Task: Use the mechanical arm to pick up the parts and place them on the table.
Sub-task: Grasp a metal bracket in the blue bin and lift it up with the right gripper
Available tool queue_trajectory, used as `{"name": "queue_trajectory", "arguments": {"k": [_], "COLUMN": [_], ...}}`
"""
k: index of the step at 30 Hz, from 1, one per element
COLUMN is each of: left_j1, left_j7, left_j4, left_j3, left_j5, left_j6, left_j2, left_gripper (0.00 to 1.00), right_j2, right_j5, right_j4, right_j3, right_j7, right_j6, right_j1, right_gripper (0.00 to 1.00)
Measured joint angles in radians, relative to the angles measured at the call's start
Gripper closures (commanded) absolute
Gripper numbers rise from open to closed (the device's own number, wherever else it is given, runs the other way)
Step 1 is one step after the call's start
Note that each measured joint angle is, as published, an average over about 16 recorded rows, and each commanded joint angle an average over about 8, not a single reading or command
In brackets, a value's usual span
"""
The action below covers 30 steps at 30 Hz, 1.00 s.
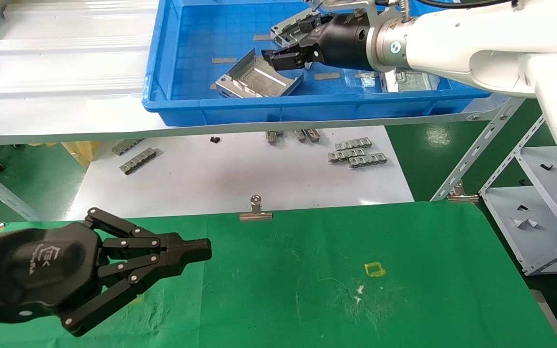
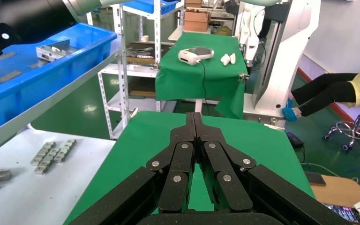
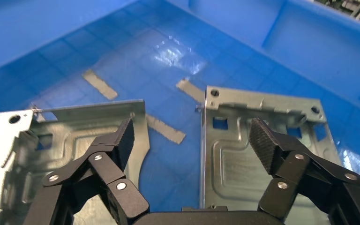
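Parts: two silver metal trays lie in the blue bin (image 1: 172, 72), right under the right claw (image 1: 289, 54). That claw hangs low inside the bin w/ its two black fingers (image 3: 122, 138) spread wide apart, holding nothing. In the right wrist view one finger is over one tray (image 3: 65, 136) and the other finger is over the next tray (image 3: 243, 140), w/ blue bin floor showing between them. From the head view, the near tray (image 1: 259, 79) sits just under the fingertips, and another tray (image 1: 290, 30) lies just behind the claw. A third one (image 1: 406, 81) peeks out under the white arm (image 1: 457, 46). Small grey strips (image 1: 224, 60) lie flat on the bin floor.

Below the bin is a white board (image 1: 240, 169) w/ little ridged metal bits (image 1: 356, 153) on it.

The left claw (image 1: 196, 251) waits over the green table (image 1: 356, 270), fingers pressed together, nothing in them. A yellow square mark (image 1: 374, 269) is on the cloth, well apart from that claw.
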Motion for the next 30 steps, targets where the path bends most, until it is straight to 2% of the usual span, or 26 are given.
{"name": "queue_trajectory", "arguments": {"k": [16, 30], "left_j1": [0.000, 0.000], "left_j7": [0.000, 0.000], "left_j4": [0.000, 0.000], "left_j3": [0.000, 0.000], "left_j5": [0.000, 0.000], "left_j6": [0.000, 0.000], "left_j2": [0.000, 0.000], "left_gripper": [1.00, 1.00], "right_j2": [-0.002, 0.000], "right_j5": [0.057, 0.118], "right_j4": [0.028, 0.041], "right_j3": [-0.161, -0.260], "right_j7": [0.160, 0.184], "right_j6": [0.111, 0.155], "right_j1": [-0.007, -0.012], "right_gripper": [1.00, 1.00]}}
